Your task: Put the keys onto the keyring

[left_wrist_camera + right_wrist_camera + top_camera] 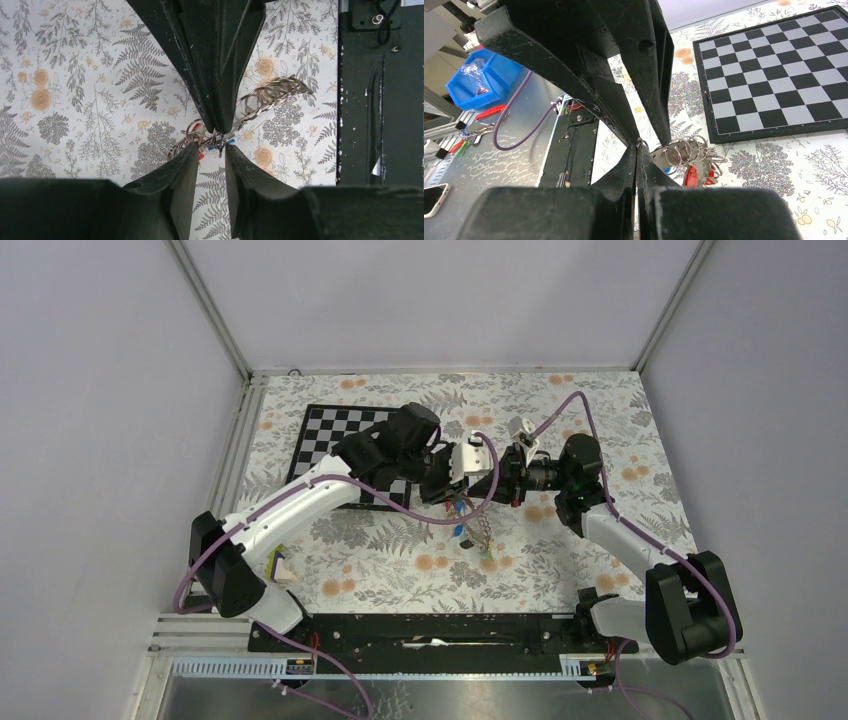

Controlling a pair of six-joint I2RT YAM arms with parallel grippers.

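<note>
The fingers (182, 170) of the left gripper (211, 149) stand apart. The flowered table (75, 100) shows through the narrow gap, and nothing is clamped between them. This arm reaches in over the near corner of the chessboard (330, 435).

Just in front of its tips, in the middle, hangs the keyring (272, 92). It is a bundle of thin grey wire loops and seems to be raised above the cloth. The keys (692, 176), in red, blue and white, are gathered at its lower part.

To the right, the right gripper (636, 150) meets the left one tip to tip. Its fingers (621, 175) are pressed together, and one thin loop of the keyring seems to be pinched at their very end. The contact itself is too small to see surely.

I judge the keyring to be light, but loose and swinging like a chain, and its smooth metal will slip easily between hard pads. The single loops look stiff and springy. The keys are tiny, so a hold on the plastic head, flat between both pads, looks safest. The other gripper should then steady one loop close to its opening.
</note>
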